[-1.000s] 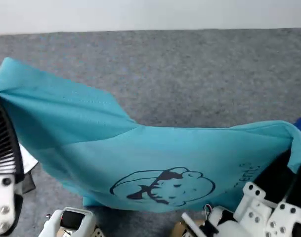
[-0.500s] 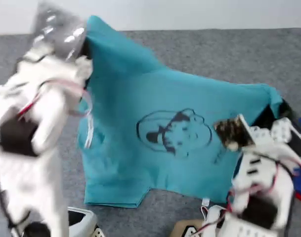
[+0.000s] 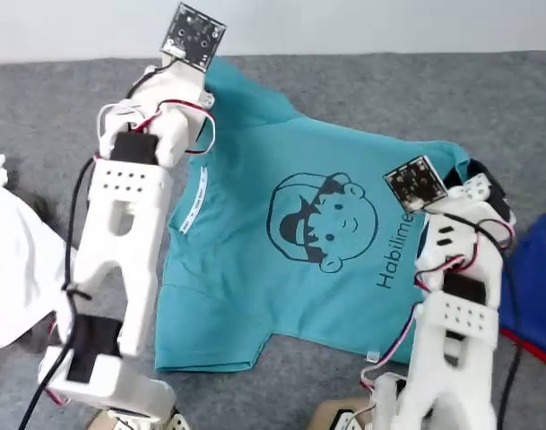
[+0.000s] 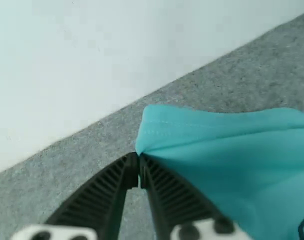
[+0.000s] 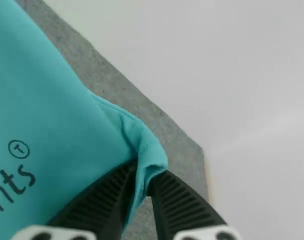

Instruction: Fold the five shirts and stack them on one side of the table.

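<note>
Nearest, at the bottom of the high view, stand the bases of two white robot arms on a grey worktop (image 3: 344,98). Between them a teal shirt (image 3: 255,269) lies spread flat, its cartoon face print upward and its hem toward the right of the frame.

The left arm (image 3: 129,215) rises along the left side of the frame and ends at the shirt's upper left corner. Its black ribbed jaws are pressed together on a fold of the teal cloth there. The right arm (image 3: 456,313) stands at the lower right and ends at the shirt's right corner, where its jaws likewise pinch a bunched teal edge.

A crumpled white cloth (image 3: 13,260) lies at the left edge and a blue cloth (image 3: 533,278) at the right edge, both probably other shirts. Beyond the worktop is a pale wall (image 3: 344,22).

The task looks to be at an early stage. This shirt is laid out but not yet folded, no folded stack is in sight, and the white and blue cloths appear unfolded.
</note>
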### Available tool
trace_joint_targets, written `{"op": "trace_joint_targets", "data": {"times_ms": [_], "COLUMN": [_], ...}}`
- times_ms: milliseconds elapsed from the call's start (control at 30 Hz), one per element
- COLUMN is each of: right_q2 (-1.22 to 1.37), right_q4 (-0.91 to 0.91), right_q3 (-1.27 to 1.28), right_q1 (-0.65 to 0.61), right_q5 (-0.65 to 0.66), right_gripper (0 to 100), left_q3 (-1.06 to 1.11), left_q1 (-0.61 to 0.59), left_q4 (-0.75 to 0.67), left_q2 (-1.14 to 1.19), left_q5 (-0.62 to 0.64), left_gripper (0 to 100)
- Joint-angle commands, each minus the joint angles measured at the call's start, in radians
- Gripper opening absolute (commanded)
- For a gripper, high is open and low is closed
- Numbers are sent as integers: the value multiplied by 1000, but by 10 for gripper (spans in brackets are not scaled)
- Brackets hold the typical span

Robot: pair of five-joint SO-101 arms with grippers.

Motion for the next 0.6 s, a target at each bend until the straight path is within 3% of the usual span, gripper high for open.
{"op": "trace_joint_targets", "data": {"times_ms": [0,167,367,567], "right_q2": [107,200,117,-1], "right_q4": [-88,-64,240,587], "right_q3": [-55,-161,-203,-198], "right_q1": [-16,-24,-28,-61], "right_q5": [-8,-6,0,69], "right_gripper": [10,10,9,9], "left_q3": [-7,-54,-179,-194], "left_q1": [-9,-9,-9,-3], "left_q4": [-64,-29,322,557], "left_q2": [23,55,61,63], "left_q5": [-3,-3,-21,-152], "left_gripper": [2,2,2,2]}}
